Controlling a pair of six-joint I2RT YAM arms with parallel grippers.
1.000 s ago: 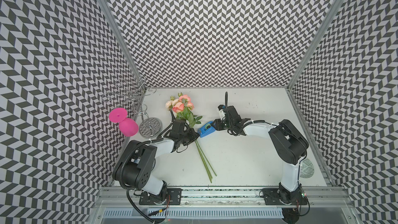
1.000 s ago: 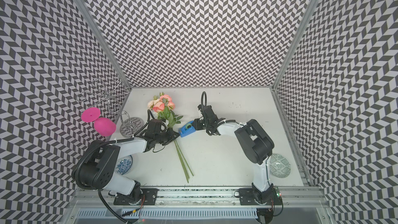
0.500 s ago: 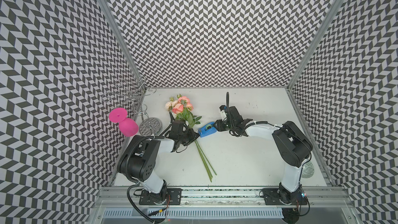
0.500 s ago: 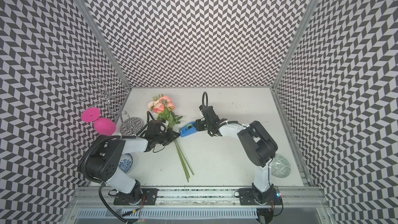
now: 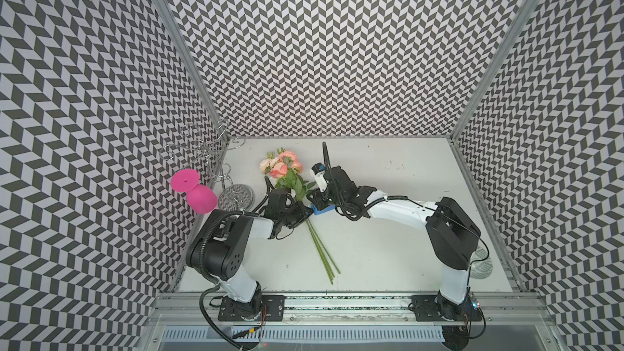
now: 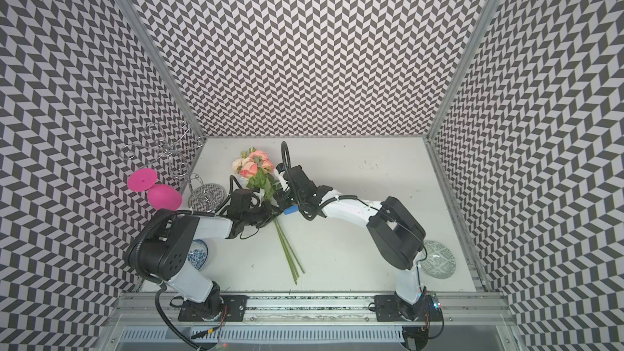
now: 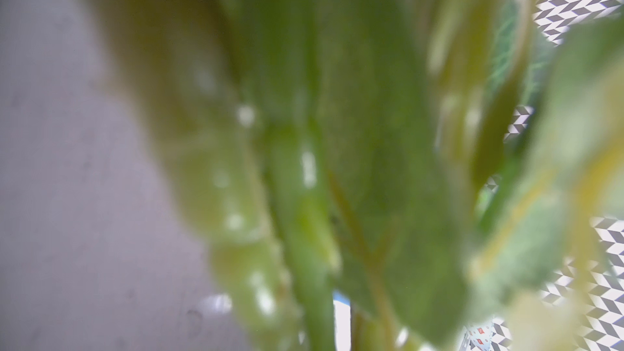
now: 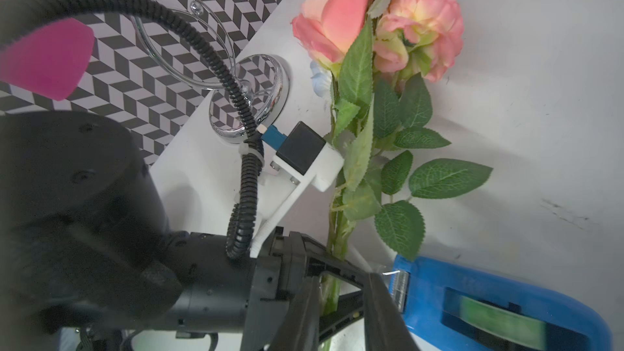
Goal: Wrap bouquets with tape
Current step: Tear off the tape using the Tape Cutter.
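Observation:
The bouquets (image 5: 282, 165) lie as one bunch on the white table, pink and peach blooms at the far end and long green stems (image 5: 324, 254) running toward the front. My left gripper (image 5: 302, 216) is shut on the stems just below the leaves; the right wrist view shows its black jaws clamping them. Blurred green leaves (image 7: 337, 130) fill the left wrist view and hide the jaws there. The tape, a blue dispenser (image 8: 472, 298), sits just right of the stems (image 6: 291, 211). My right gripper (image 8: 344, 280) hovers between the dispenser's cutter and the stems, fingers apart with nothing between them.
A pink goblet (image 5: 199, 194) hangs on a wire rack with a chrome base (image 5: 236, 194) at the left wall. A patterned dish (image 6: 439, 260) lies behind the right arm's base, and a small blue-and-white bowl (image 6: 197, 253) lies by the left arm.
My right gripper has moved over the dispenser toward the stems, now covering most of it, and its fingers have narrowed. The bouquets and left gripper have stayed put.

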